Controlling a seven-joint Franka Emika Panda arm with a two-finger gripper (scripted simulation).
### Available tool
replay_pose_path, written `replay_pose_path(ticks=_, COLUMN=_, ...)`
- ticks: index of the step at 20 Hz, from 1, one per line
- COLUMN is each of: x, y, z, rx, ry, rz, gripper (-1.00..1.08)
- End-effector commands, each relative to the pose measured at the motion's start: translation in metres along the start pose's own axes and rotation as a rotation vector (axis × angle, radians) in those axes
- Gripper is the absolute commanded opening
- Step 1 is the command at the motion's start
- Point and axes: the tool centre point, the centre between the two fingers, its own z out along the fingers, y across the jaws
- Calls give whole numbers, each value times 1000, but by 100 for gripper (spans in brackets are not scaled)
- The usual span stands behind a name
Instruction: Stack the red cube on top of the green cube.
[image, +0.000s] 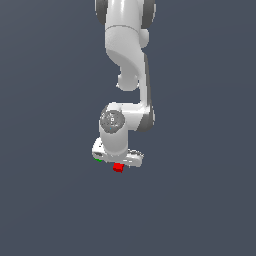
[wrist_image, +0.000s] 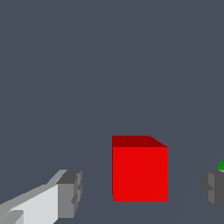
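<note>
The red cube (image: 118, 168) sits on the dark grey floor just under the white hand of the arm. In the wrist view the red cube (wrist_image: 139, 170) stands between my two grey fingertips, with a gap on each side. My gripper (wrist_image: 140, 190) is open around the cube and does not touch it. In the exterior view the gripper (image: 119, 164) is low over the cube. The green cube (image: 98, 160) shows only as a sliver beside the hand, on the exterior view's left of the red cube. A green corner (wrist_image: 221, 166) peeks past one fingertip.
The white arm (image: 127, 65) hangs down from the top of the exterior view and hides most of the green cube. The floor (image: 200, 200) is a plain dark grey surface all around.
</note>
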Motion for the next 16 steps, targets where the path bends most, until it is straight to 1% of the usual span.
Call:
replay_pose_path(ticks=1, x=-1, y=0, z=14, rx=0, ry=-1, rz=1, gripper=100)
replay_pose_path(ticks=5, x=-1, y=1, z=31, rx=0, ry=-1, rz=2, gripper=100)
replay_pose_path(ticks=10, x=1, y=0, z=35, rx=0, ry=-1, rz=2, gripper=100)
replay_pose_path(ticks=11, x=1, y=0, z=35, rx=0, ry=-1, rz=2, gripper=-100)
replay_pose_path(ticks=16, x=1, y=0, z=35, rx=0, ry=-1, rz=2, gripper=-100)
